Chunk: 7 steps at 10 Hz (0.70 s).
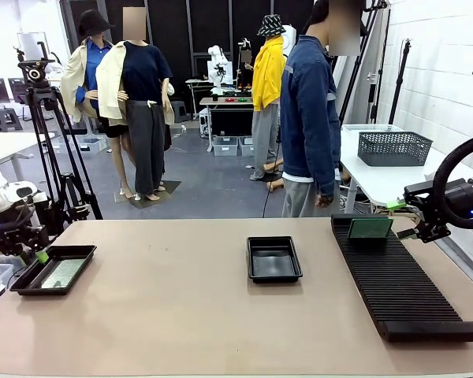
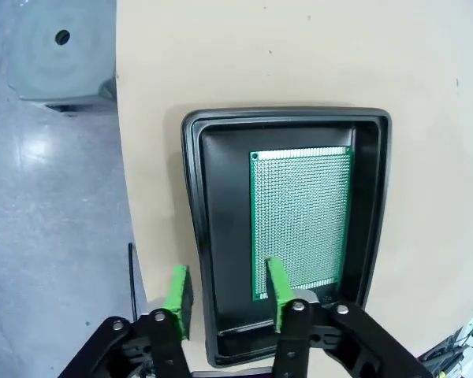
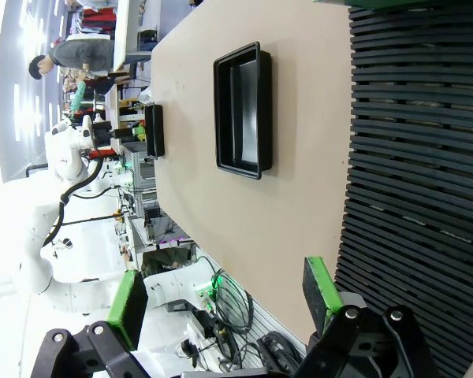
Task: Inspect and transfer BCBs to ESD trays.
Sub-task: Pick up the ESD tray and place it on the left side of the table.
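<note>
One BCB (image 2: 302, 220) lies flat in the left ESD tray (image 2: 191, 197) near the table's left edge. My left gripper (image 2: 229, 295) hovers over that tray's near end, jaws parted and holding nothing; one finger is outside the rim and the other over the board's corner. From the front I see the same tray (image 1: 31, 277), board (image 1: 63, 273) and left gripper (image 1: 39, 253). A second ESD tray (image 1: 273, 258) sits empty mid-table. Another BCB (image 1: 370, 228) stands upright at the far end of the rack. My right gripper (image 1: 402, 220) is open just right of it, also seen at the wrist (image 3: 225, 303).
A long black ribbed rack (image 1: 398, 276) runs along the table's right side. A person in a denim jacket (image 1: 311, 118) stands at the far edge. Behind are a mesh basket (image 1: 394, 147) on another table and a tripod (image 1: 47, 142) at the left.
</note>
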Motion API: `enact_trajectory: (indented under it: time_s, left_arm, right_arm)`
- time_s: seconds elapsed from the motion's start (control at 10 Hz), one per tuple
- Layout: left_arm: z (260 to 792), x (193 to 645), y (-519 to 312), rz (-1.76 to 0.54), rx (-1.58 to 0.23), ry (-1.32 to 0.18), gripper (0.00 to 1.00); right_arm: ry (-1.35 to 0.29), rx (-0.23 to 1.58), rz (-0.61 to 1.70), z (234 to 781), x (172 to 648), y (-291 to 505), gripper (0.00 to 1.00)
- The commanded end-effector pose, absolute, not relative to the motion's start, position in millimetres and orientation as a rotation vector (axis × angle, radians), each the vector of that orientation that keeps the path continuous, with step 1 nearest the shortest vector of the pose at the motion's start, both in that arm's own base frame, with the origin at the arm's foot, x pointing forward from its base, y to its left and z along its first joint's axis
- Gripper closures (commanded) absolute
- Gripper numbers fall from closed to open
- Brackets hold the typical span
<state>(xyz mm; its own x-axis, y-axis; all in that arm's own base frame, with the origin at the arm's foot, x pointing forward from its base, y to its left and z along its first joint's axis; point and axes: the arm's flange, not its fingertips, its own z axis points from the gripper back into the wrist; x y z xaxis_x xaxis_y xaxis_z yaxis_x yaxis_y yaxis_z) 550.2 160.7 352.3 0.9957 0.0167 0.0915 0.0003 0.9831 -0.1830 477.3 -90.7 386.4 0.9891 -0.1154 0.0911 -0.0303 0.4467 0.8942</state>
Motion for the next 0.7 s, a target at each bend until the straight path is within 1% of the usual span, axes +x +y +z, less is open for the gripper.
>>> enact_trajectory:
  time_s: [0.0, 0.1, 0.3, 0.6]
  left_arm:
    - [377.1, 541.7, 152.7, 0.025, -0.19, -0.114, 0.0]
    - [391.6, 537.3, 148.4, 0.01, -0.222, -0.134, 0.0]
    - [409.5, 529.7, 141.2, 0.0, -0.216, -0.16, 0.0]
    - [413.6, 529.6, 136.9, 0.007, -0.201, -0.164, 0.0]
  right_arm:
    - [-0.132, 1.105, -0.066, 388.3, 479.0, -89.3, 0.0]
    - [-0.132, 1.105, -0.066, 388.3, 479.0, -89.3, 0.0]
    - [-0.132, 1.105, -0.066, 388.3, 479.0, -89.3, 0.0]
    - [-0.132, 1.105, -0.066, 388.3, 479.0, -89.3, 0.0]
